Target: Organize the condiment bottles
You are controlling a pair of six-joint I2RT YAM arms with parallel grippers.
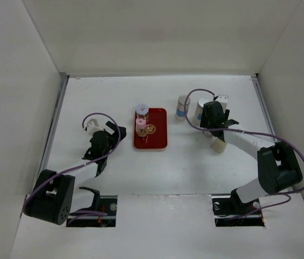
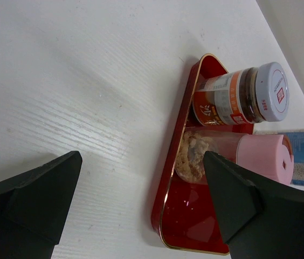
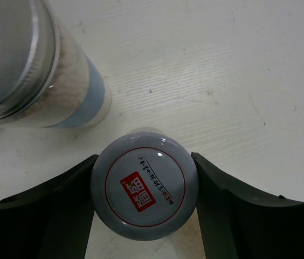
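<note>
The right gripper (image 3: 144,157) hangs straight above the jar with a pale purple lid (image 3: 144,189). This jar stands upright on the table, its long axis pointing up toward the wrist, so the lid sits exactly between the fingers (image 3: 60,216). The pads seem to touch the lid on both sides, so I judge the jaws closed on it. Just beside stands a tall silver-capped bottle (image 3: 39,70). Further left, between the arms, lies the red tray (image 1: 157,140), holding a pink-lidded jar (image 1: 140,125) and a brown-filled jar (image 1: 142,110). The left gripper (image 2: 141,162) is wide and empty.
</note>
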